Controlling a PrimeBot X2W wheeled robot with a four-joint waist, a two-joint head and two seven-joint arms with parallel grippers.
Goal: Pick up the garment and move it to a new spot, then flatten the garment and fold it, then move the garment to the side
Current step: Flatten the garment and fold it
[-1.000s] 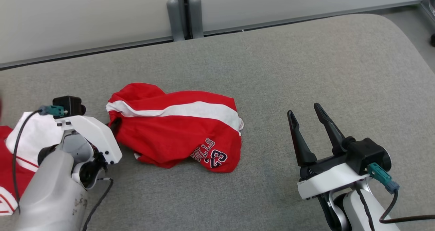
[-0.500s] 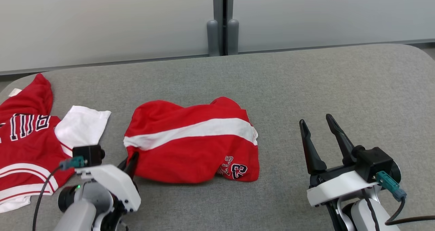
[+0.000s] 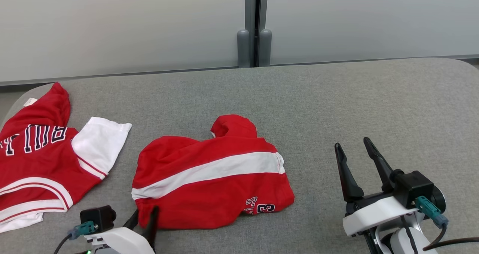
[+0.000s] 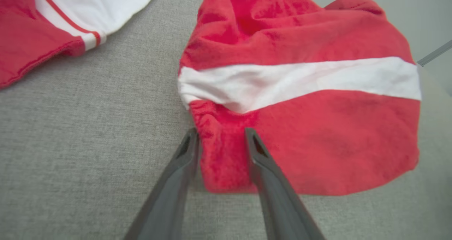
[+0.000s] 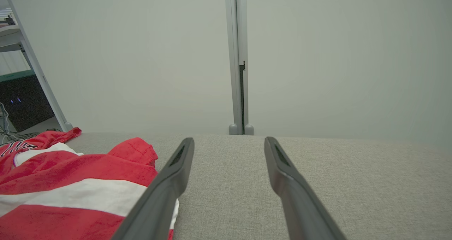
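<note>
Red cloth with 1 broad white band, the garment (image 3: 209, 179) lies crumpled on the grey fabric-covered table (image 3: 374, 104), a little left of the middle in the head view. A small hump of red cloth stands up at its far edge, and a dark print with the number 23 (image 3: 262, 208) sits upright near its near right corner.

At the bottom left of the head view, the left hand (image 3: 145, 218) points its 2 dark fingers at the garment's near left corner. In the left wrist view those fingers stand parted, with a puckered fold of the red cloth between their tips; the left finger touches the cloth's edge and the right finger lies over it. That hand is open, not clamped on the cloth, and the garment rests flat on the table.

The right hand (image 3: 352, 143) hovers at the lower right, well apart from the garment, fingers spread wide and holding nothing. The right wrist view looks along them over bare grey table toward a pale wall panel (image 5: 106, 56) and a grey post (image 5: 237, 56).

On the far left of the table lies a second red jersey (image 3: 33, 160) with dark lettering and a white sleeve (image 3: 101, 141). It lies near the garment but not touching it.
</note>
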